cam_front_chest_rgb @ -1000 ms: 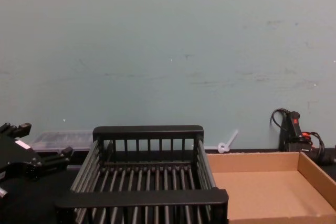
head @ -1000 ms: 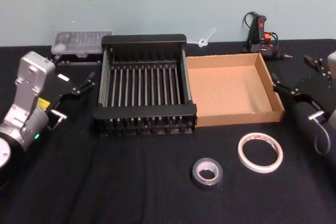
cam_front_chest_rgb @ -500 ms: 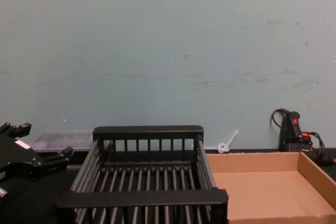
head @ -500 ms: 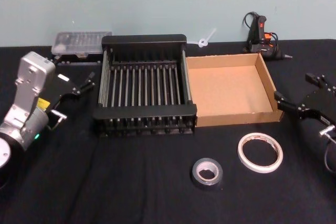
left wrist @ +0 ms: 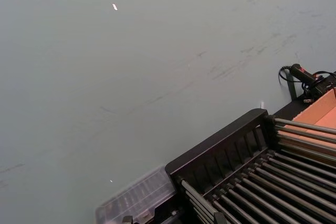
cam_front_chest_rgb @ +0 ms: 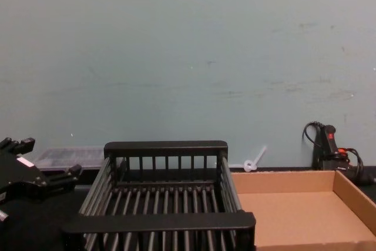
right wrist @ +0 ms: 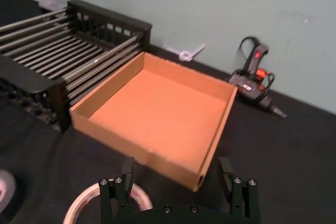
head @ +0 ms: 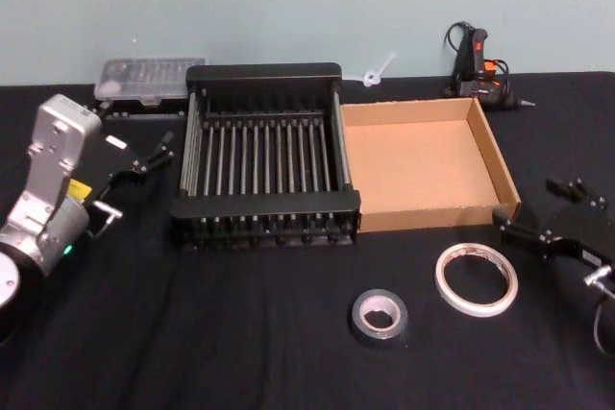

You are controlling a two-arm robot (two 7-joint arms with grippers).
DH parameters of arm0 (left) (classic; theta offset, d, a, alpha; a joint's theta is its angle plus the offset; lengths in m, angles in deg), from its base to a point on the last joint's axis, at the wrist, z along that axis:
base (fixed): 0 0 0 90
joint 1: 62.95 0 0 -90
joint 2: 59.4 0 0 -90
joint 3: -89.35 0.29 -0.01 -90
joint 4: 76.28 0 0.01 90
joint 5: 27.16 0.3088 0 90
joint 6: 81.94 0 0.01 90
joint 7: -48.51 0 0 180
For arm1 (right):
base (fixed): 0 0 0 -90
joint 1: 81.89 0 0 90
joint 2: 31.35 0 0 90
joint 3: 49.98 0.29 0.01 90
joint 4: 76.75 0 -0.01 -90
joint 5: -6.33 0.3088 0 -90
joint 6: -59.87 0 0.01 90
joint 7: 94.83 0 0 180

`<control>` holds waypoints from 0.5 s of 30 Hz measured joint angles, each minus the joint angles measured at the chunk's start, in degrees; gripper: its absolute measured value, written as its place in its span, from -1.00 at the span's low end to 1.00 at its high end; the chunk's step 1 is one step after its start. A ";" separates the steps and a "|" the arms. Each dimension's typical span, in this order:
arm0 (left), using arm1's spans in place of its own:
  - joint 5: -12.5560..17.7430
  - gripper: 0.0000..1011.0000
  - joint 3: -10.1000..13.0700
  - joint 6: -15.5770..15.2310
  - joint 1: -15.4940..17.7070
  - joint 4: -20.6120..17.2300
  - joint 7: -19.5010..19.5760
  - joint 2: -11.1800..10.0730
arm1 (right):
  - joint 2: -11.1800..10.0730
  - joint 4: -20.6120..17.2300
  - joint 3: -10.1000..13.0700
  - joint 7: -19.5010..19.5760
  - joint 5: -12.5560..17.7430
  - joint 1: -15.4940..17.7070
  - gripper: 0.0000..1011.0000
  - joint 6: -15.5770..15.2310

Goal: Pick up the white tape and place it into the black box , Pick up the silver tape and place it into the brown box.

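The white tape (head: pixel 476 278) lies flat on the black table in front of the brown box (head: pixel 423 160). Left of it and nearer to me lies the silver tape (head: pixel 379 317). My right gripper (head: pixel 527 206) hovers open just right of the white tape, beside the brown box's near right corner. In the right wrist view its fingers (right wrist: pixel 127 171) stand wide apart, with the white tape (right wrist: pixel 86 205) below one of them and the brown box (right wrist: pixel 157 108) ahead. The black box (head: pixel 264 156) stands left of the brown box. My left gripper (head: pixel 142 172) is parked open left of the black box.
A clear plastic case (head: pixel 149 79) sits behind the black box's left corner. A glue gun (head: pixel 478 62) with its cable lies behind the brown box near the wall. A white zip tie (head: pixel 377 71) lies at the back.
My right gripper has moved down and toward the table's near side, from beside the brown box's right wall to its front right corner by the white tape. The left arm stayed still.
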 joint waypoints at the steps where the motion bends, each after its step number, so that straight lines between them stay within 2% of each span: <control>1: 0.00 0.98 0.00 0.00 0.00 0.00 0.00 0.00 | 0.10 -0.18 0.14 -0.21 0.11 0.41 0.98 -0.67; 15: 0.00 0.98 0.00 0.00 0.00 0.00 0.00 0.00 | 0.89 -0.47 1.06 -2.39 0.65 2.11 0.98 -5.21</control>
